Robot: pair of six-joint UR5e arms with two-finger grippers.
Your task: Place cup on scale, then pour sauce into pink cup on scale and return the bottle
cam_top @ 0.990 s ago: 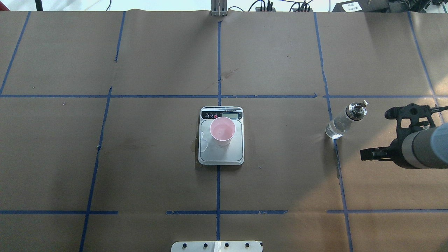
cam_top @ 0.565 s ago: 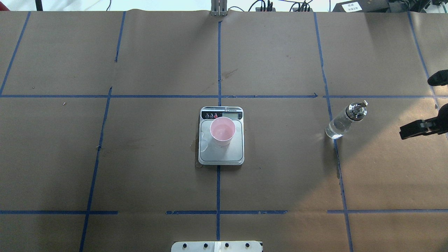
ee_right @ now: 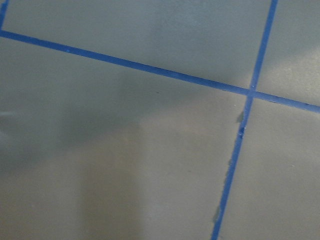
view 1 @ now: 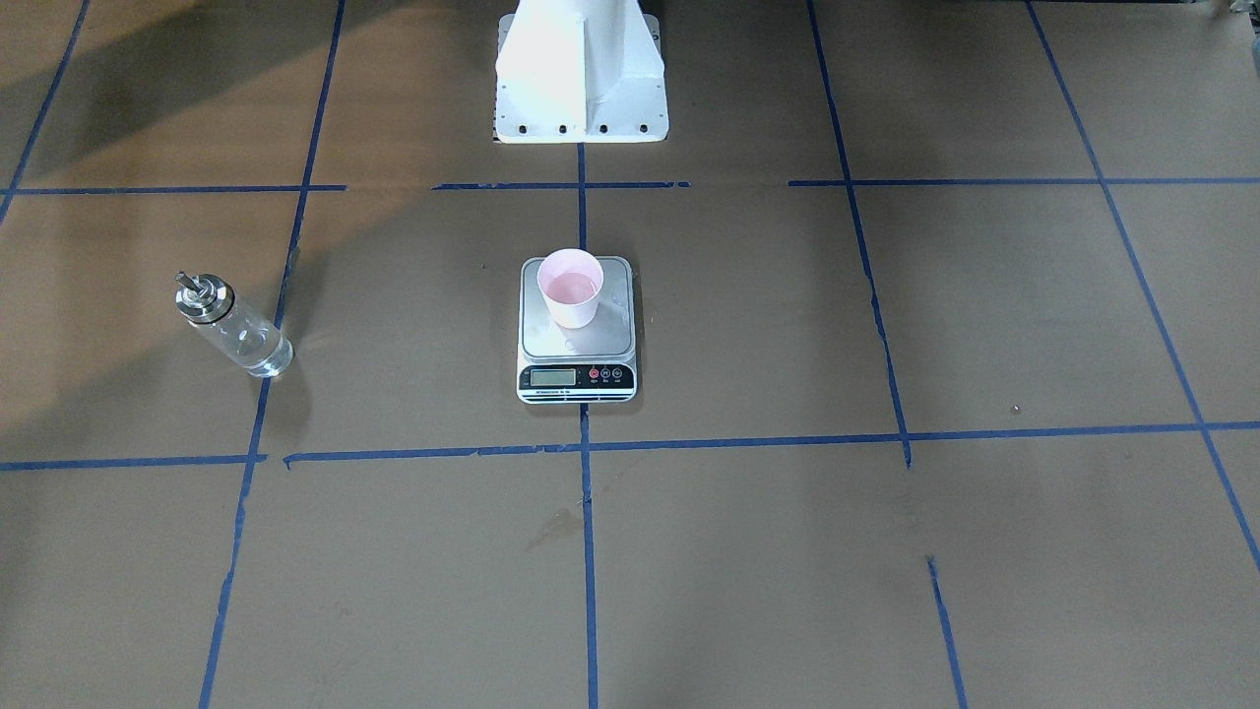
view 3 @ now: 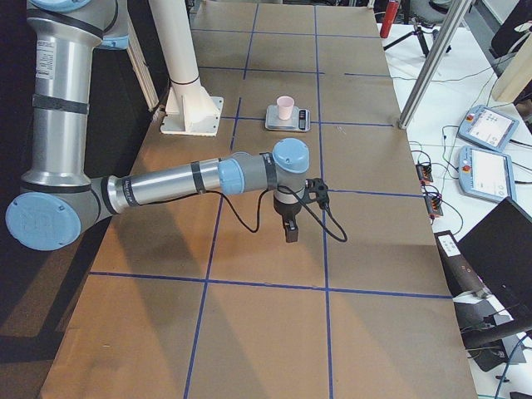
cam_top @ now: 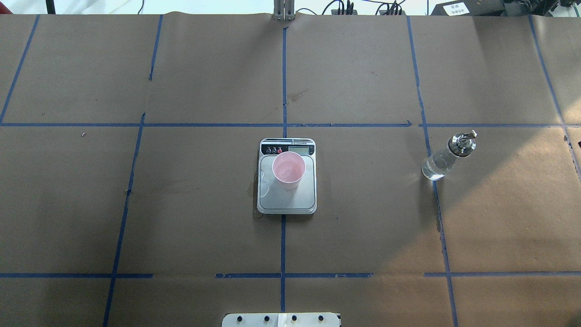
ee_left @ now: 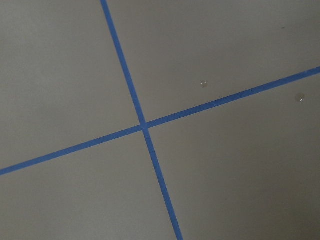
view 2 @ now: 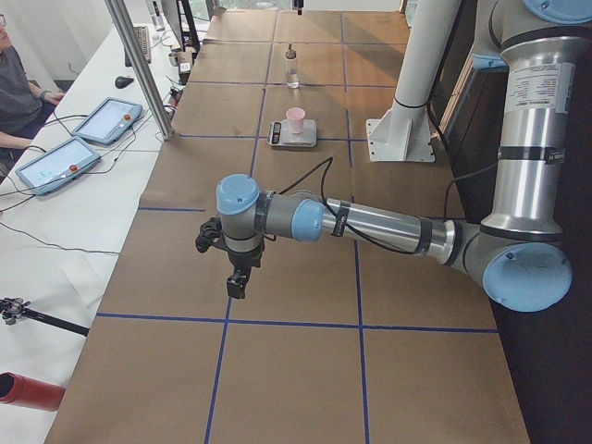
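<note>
The pale pink cup (cam_top: 288,169) stands upright on the steel plate of the scale (cam_top: 287,200) at the table's middle; it also shows in the front view (view 1: 570,288). The clear glass bottle (cam_top: 447,156) with its silver cap stands alone on the table to the scale's right, with clear sauce low inside. Neither gripper shows in the overhead or front view. The left gripper (view 2: 238,277) hangs over bare table far from the scale; I cannot tell whether it is open. The right gripper (view 3: 291,231) hangs over bare table at the other end; I cannot tell its state either.
A small clear puddle (cam_top: 264,181) lies on the scale's plate left of the cup. The white robot pedestal (view 1: 581,79) stands behind the scale. Tablets (view 2: 55,162) and cables lie on a side desk, beside a metal post (view 2: 139,65).
The right gripper, which was beside the bottle with its fingers spread, has moved off to the right and out of the overhead view. The bottle, cup and scale have not moved.
</note>
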